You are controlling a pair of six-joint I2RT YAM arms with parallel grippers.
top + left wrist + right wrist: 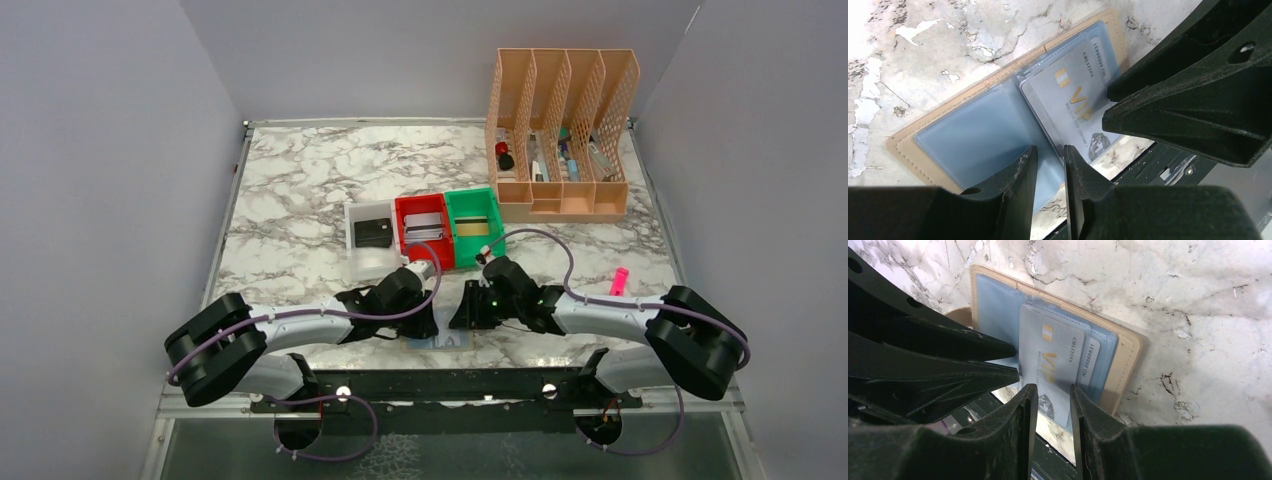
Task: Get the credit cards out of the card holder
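Observation:
The tan card holder lies open and flat on the marble at the table's front edge, blue-grey pockets up. A silvery grey credit card marked VIP sticks partly out of its right pocket. A paler numbered card edge shows under it. My left gripper stands on the left pocket by the fold, jaws slightly apart, nothing between them. My right gripper hovers over the card's protruding end, jaws also slightly apart, with its tips at the card's long edge.
A white tray, a red tray and a green tray stand in a row mid-table, each with a flat card inside. A tan file organizer sits at the back right. A pink object lies behind the right arm.

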